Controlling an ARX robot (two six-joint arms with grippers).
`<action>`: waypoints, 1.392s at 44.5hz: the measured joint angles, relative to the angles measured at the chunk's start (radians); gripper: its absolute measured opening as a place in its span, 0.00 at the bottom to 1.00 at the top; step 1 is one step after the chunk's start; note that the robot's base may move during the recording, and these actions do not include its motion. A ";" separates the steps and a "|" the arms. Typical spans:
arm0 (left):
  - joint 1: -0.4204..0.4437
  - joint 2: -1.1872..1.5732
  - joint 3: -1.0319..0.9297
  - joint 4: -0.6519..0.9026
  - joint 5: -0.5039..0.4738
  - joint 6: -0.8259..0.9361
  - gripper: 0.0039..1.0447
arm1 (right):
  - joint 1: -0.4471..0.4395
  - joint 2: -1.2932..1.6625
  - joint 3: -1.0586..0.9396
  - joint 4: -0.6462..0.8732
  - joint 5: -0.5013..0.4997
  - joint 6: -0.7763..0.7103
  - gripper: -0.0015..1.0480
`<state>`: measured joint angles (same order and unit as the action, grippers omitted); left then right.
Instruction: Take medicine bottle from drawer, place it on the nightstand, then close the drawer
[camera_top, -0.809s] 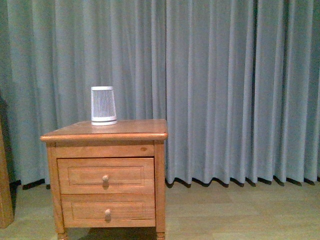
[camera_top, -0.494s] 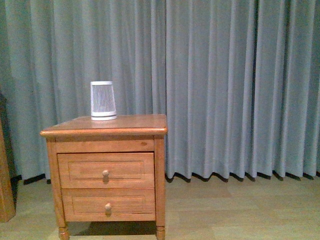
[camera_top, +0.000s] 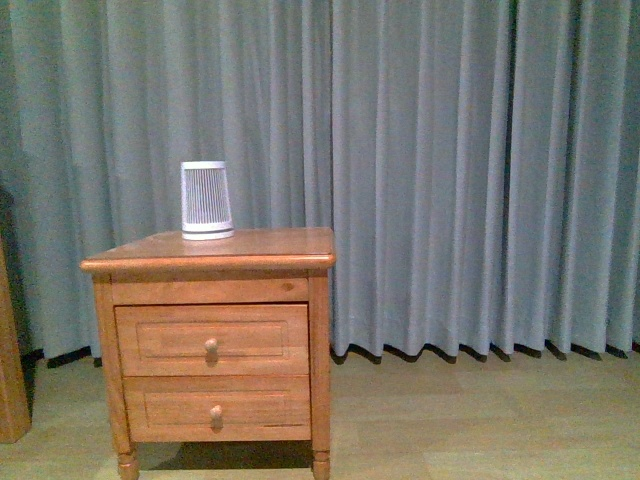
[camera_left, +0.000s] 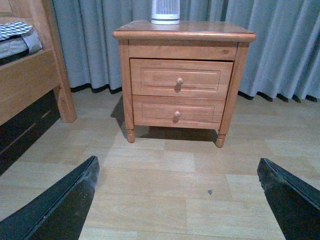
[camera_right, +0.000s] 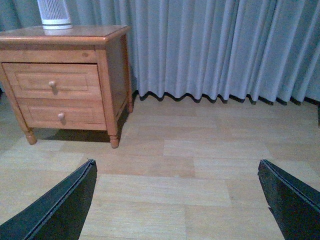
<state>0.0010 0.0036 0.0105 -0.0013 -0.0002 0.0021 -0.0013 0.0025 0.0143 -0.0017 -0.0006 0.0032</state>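
The nightstand (camera_top: 210, 252) stands at the left in the front view, against the curtain. Both its drawers are shut. The drawer (camera_top: 212, 340), the taller upper one, has a round knob (camera_top: 211, 346). The medicine bottle is hidden. The nightstand also shows in the left wrist view (camera_left: 185, 35) with the drawer (camera_left: 150, 78), and in the right wrist view (camera_right: 65, 36) with the drawer (camera_right: 30, 80). My left gripper (camera_left: 177, 167) is open and empty over the floor, well short of the nightstand. My right gripper (camera_right: 176, 167) is open and empty, to the right of it.
A white ribbed device (camera_top: 207, 200) stands on the nightstand top at the back left. A wooden bed frame (camera_left: 30, 85) with bedding stands left of the nightstand. A grey-blue curtain (camera_top: 450, 170) hangs behind. The floor (camera_right: 200, 150) is pale wood planks.
The nightstand sits a little higher in the front view and its feet now show. Nothing on it has moved and the drawers stay shut.
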 joint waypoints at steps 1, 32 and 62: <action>0.000 0.000 0.000 0.000 0.000 0.000 0.94 | 0.000 0.000 0.000 0.000 0.000 0.000 0.93; 0.000 0.000 0.000 0.000 0.000 0.000 0.94 | 0.000 0.000 0.000 0.000 0.000 0.000 0.93; 0.000 0.000 0.000 0.000 0.000 0.000 0.94 | 0.000 0.000 0.000 0.000 0.000 0.000 0.93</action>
<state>0.0010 0.0036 0.0105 -0.0013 -0.0002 0.0021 -0.0010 0.0029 0.0143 -0.0017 -0.0002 0.0032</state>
